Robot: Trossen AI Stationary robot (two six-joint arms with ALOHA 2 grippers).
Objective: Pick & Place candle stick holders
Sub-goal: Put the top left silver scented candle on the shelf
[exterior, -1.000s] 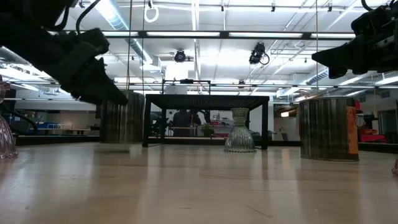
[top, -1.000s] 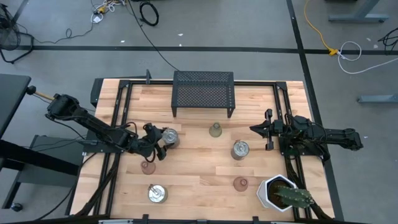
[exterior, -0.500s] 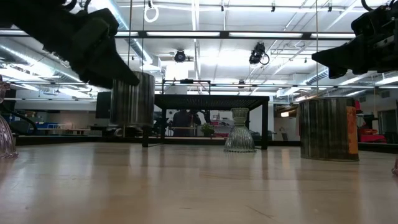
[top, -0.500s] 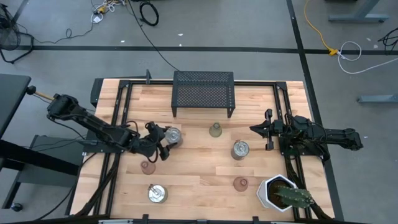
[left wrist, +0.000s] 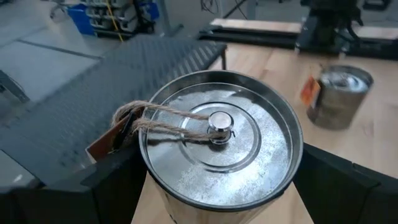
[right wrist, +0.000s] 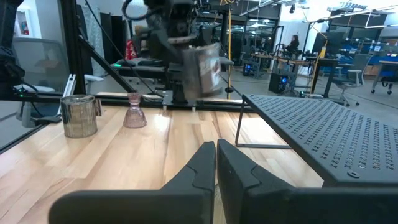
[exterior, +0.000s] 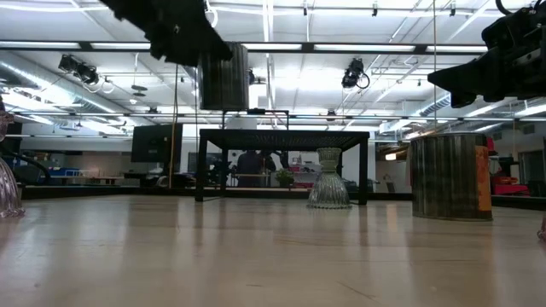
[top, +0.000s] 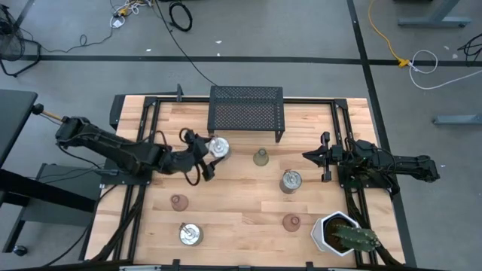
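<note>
My left gripper (top: 212,151) is shut on a silvery can-like holder (top: 218,146), held in the air just in front of the black mesh rack (top: 246,111). In the low view the holder (exterior: 224,78) hangs above the height of the rack's top. Its lid, with a knob, twine and a tag, fills the left wrist view (left wrist: 217,140). My right gripper (top: 307,156) is shut and empty at the table's right side. An olive-green cup (top: 260,157), two pink cups (top: 178,202) (top: 291,222) and two more silvery holders (top: 291,181) (top: 190,234) stand on the table. My left gripper pinches the holder's round side wall (left wrist: 155,186) between its two fingers (left wrist: 115,190), one on each opposite side, just below the rim. The fingers come from the table's left. The holder is upright, lid up, lifted clear of the table.
The rack stands at the far middle of the table. A white hexagonal pot with a cactus (top: 340,235) stands at the near right corner. Black frame rails (top: 143,135) run along both sides of the table. Bare wood lies in the near middle (top: 241,226).
My left gripper has risen with the silvery holder and gone toward the table's far edge and right, toward the rack. The holder, on the table a second ago, is now lifted clear and stays upright.
</note>
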